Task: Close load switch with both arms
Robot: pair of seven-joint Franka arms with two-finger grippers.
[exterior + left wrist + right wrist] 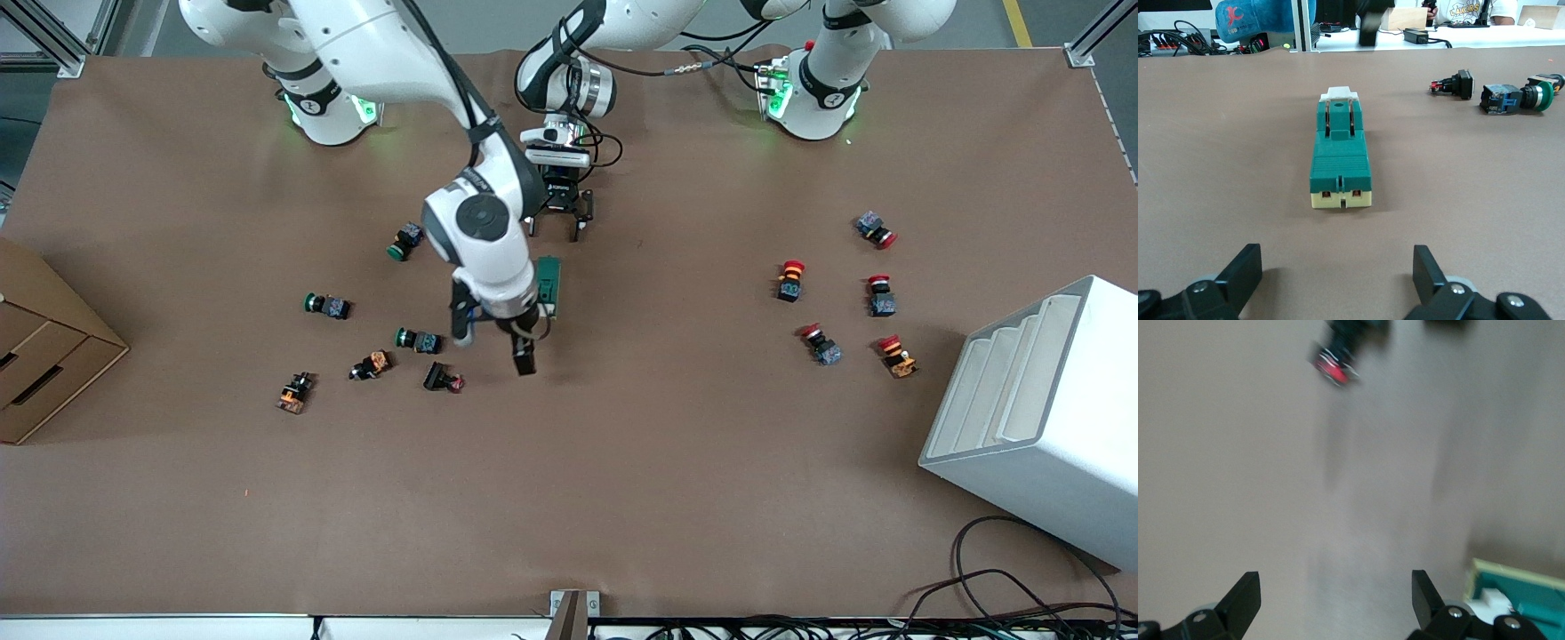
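Observation:
The load switch (551, 286) is a dark green oblong block lying flat near the table's middle, partly covered by the right arm's wrist. In the left wrist view the load switch (1340, 160) shows a cream end toward the camera and a white piece at its other end. My left gripper (555, 229) stands open low over the table, on the robot-base side of the switch and apart from it; its fingers (1245, 270) hold nothing. My right gripper (492, 349) hangs open over bare table beside the switch. The load switch (1518, 600) shows at the edge of the right wrist view.
Green-capped push buttons (326, 306) (418, 340) (404, 242), orange pieces (372, 364) and a black-and-red piece (443, 379) lie toward the right arm's end. Red mushroom buttons (789, 280) (880, 295) and a white rack (1040, 409) sit toward the left arm's end. A cardboard box (44, 347) stands at the table's edge.

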